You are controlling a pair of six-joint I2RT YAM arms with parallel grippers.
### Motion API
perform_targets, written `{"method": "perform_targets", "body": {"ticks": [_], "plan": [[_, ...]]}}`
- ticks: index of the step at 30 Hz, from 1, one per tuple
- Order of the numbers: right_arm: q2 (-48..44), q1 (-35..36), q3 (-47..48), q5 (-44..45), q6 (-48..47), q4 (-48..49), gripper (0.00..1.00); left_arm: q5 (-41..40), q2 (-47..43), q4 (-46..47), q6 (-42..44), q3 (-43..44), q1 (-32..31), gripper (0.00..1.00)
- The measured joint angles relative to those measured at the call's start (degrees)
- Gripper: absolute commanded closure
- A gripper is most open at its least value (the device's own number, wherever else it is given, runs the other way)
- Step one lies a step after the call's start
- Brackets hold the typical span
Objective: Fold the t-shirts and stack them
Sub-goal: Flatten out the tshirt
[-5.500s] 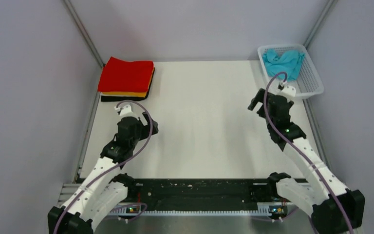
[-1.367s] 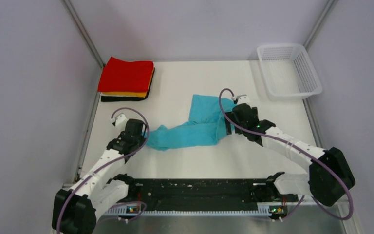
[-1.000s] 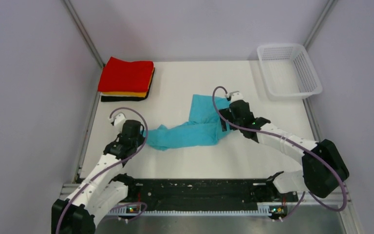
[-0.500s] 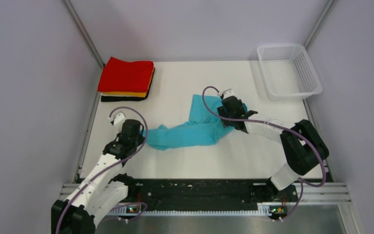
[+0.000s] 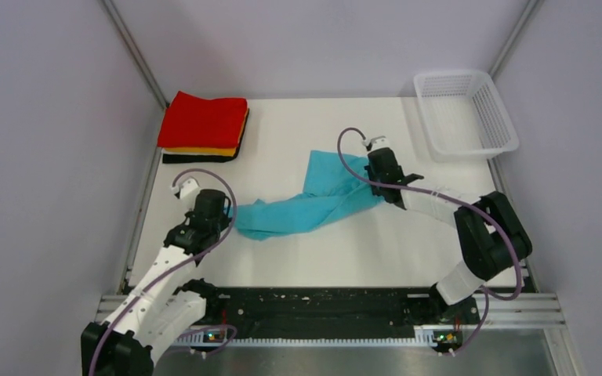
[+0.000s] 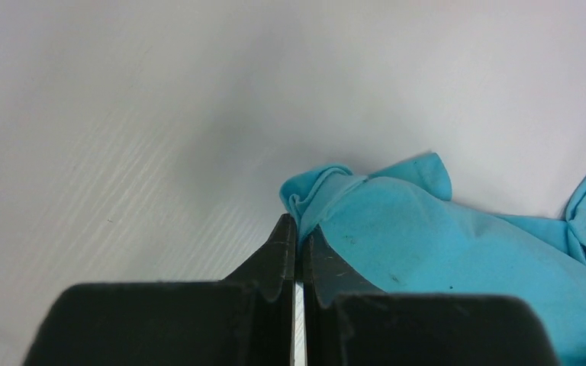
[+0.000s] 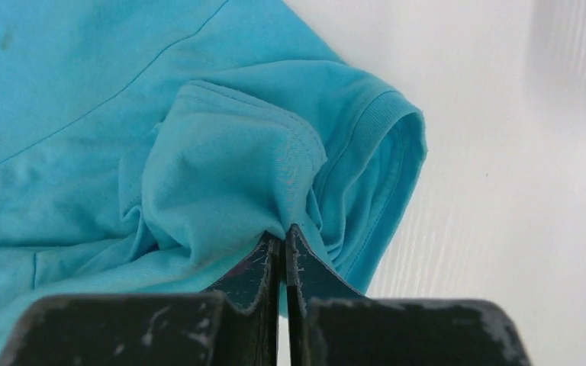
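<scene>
Right gripper [image 7: 282, 238] closed on turquoise t-shirt [image 5: 306, 208].

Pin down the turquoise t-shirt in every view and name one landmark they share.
Top external: the turquoise t-shirt lies mid-table, a rumpled strip between the two arms.
Left wrist: the turquoise t-shirt fills the lower right, its bunched end at the shut jaws of the left gripper.
Right wrist: the turquoise t-shirt covers left and centre, a fold pinched by the right gripper.
Shared landmark: the white table.

The loose t-shirt [image 5: 313, 205] lies between the left gripper [image 6: 297, 229] and right gripper [image 7: 282, 232], folded stack [image 5: 204, 127] behind-left, basket [image 5: 466, 113] behind-right.
</scene>
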Motion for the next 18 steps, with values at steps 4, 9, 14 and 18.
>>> {"method": "perform_targets", "body": {"ticks": [4, 9, 14, 18], "plan": [[-4.35, -0.07, -0.11, -0.28, 0.07, -2.47, 1.00, -1.38, -0.24, -2.25, 0.00, 3.04, 0.00, 1.00], [-17.97, -0.09, -0.09, 0.17, 0.09, -7.87, 1.00, -1.86, -4.42, -3.89, 0.72, 10.32, 0.00, 1.00], [-37.07, -0.09, 3.56, -3.23, 0.57, -12.09, 1.00, -0.83, -10.80, -3.56, 3.21, 19.32, 0.00, 1.00], [-45.92, -0.11, 13.88, -8.48, 1.11, -15.21, 1.00, -0.22, -14.08, -4.00, 5.35, 28.94, 0.00, 1.00]]}}
